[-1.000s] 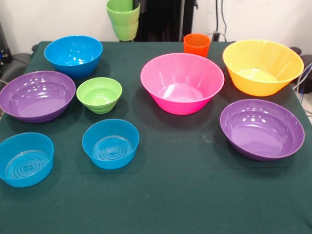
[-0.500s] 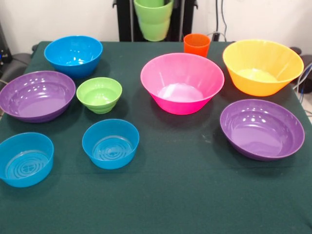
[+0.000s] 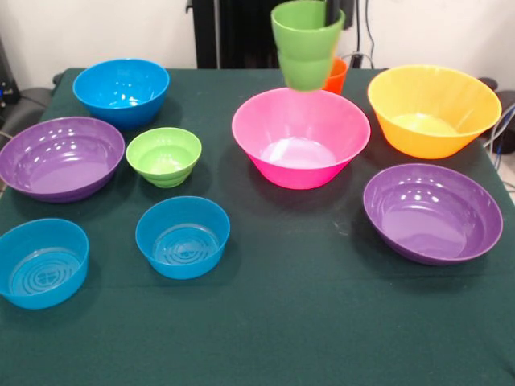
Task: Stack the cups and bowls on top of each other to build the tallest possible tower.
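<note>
Gripper fingers at rim, green cup airborne, above pink bowl

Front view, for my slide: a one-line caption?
Green cup held aloft above pink bowl, seven other bowls spread around.

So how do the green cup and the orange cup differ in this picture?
The green cup is up in the air above the table's far side; the orange cup stands on the table. The green cup has stepped ridges and shows whole; the orange cup is mostly hidden behind it. Both are upright, glossy and narrower than the bowls.
</note>
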Tool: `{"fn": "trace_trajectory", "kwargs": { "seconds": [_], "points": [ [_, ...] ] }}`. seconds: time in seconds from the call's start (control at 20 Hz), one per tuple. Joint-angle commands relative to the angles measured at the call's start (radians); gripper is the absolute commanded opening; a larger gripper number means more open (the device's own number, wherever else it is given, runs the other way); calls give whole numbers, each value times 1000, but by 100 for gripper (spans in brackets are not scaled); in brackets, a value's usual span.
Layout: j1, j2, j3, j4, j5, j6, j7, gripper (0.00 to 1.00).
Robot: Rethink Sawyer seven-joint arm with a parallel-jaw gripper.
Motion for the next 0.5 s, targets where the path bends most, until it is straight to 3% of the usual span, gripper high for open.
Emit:
{"fn": "trace_trajectory", "kwargs": {
  "seconds": [0.05, 0.5],
  "points": [
    [50, 197, 7, -214, -18, 135, 63, 0],
    [74, 370, -27, -395, -41, 133, 52, 0]
  ]
}}
